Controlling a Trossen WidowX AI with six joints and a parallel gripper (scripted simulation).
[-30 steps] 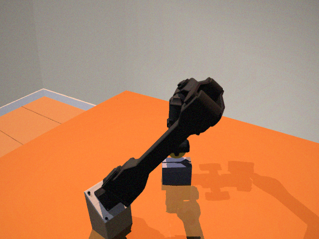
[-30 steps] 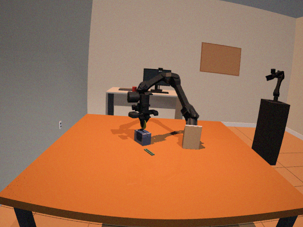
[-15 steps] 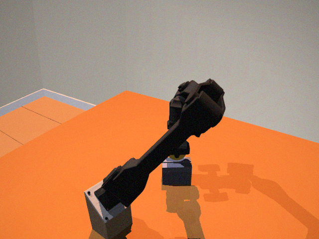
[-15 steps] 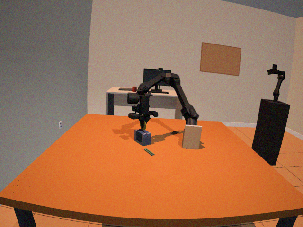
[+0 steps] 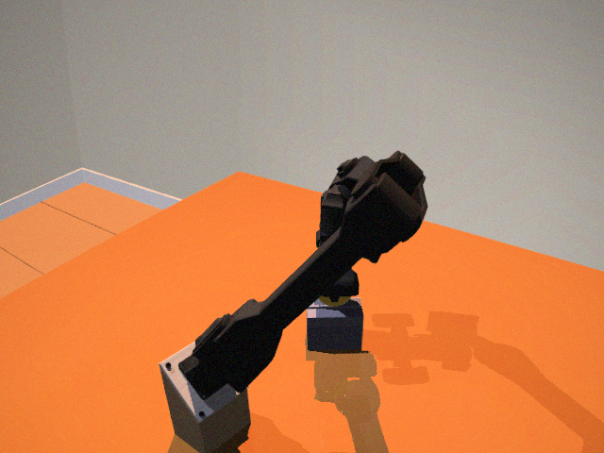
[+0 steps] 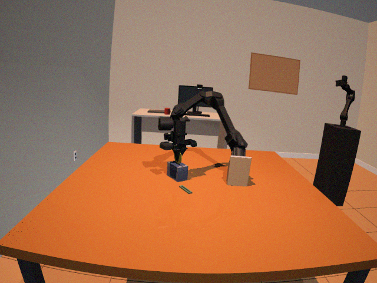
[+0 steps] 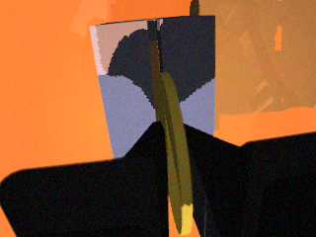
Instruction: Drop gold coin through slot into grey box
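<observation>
The gripper [image 5: 335, 295] [image 6: 178, 154] [image 7: 170, 127] points down over the box and is shut on the gold coin [image 5: 333, 302] [image 6: 179, 157] [image 7: 178, 140]. The coin is held on edge, its face roughly in line with the slot [image 7: 153, 54]. Its lower edge is at or just above the lid; whether it is in the slot I cannot tell. In the wrist view the coin leans slightly and covers the slot's near part. The grey box [image 5: 334, 336] [image 6: 182, 174] [image 7: 123, 114] stands upright. The dark-green holder [image 6: 185, 189] lies empty in front of the box.
The arm's base stands on a pale block [image 5: 214, 424] [image 6: 239, 171], to the right of the box in the exterior view. The arm's shadow falls across the box lid and the orange table [image 5: 146, 293] [image 6: 182, 231]. A desk and another arm on a black pedestal [image 6: 336, 161] are in the background.
</observation>
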